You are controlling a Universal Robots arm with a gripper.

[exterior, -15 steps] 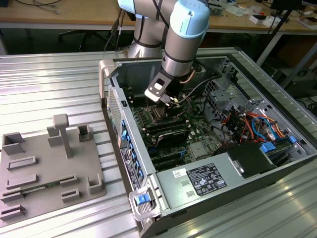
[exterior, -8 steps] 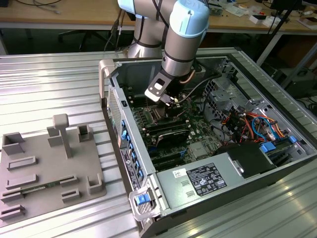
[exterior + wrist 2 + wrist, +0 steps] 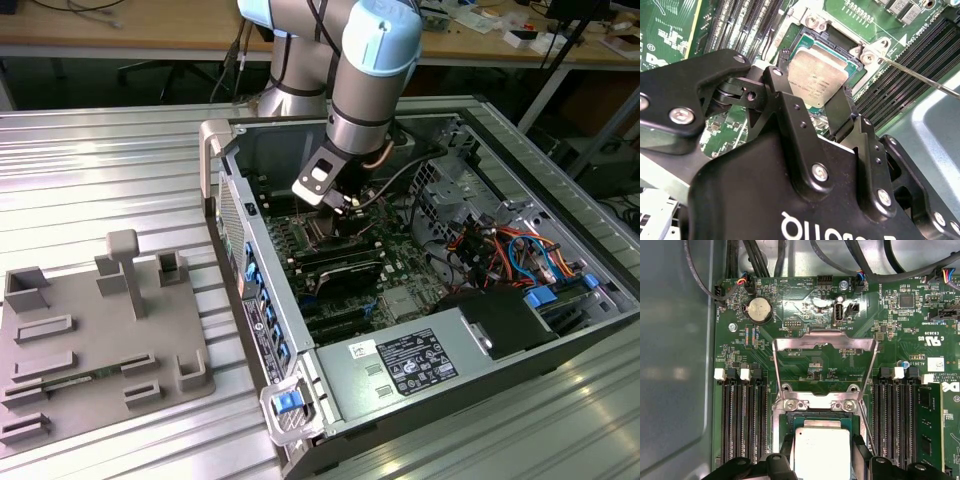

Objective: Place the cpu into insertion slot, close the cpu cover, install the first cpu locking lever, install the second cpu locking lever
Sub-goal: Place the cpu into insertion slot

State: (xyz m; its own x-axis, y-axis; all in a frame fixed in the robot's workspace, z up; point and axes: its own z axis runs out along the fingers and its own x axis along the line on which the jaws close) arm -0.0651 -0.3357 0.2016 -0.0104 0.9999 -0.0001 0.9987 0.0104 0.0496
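The cpu [image 3: 812,70] [image 3: 821,452], a silvery square chip, sits between my gripper's [image 3: 812,87] [image 3: 822,455] black fingers [image 3: 782,85], which press on two opposite edges. It lies right over the insertion slot [image 3: 832,37] [image 3: 790,407]; I cannot tell whether it is seated. The cpu cover [image 3: 825,341], a thin silver frame, is swung open away from the socket. A thin locking lever [image 3: 920,77] [image 3: 867,425] stands free beside the socket. In the exterior view my gripper [image 3: 335,205] reaches down into the open computer case [image 3: 260,290] onto the motherboard.
Long black memory slots [image 3: 740,415] [image 3: 895,415] flank the socket. A coin battery [image 3: 760,309] and cables [image 3: 870,270] lie beyond the cover. In the case are a power supply [image 3: 420,360] and coloured wires [image 3: 510,250]. A grey fixture plate [image 3: 90,340] lies at the exterior view's left.
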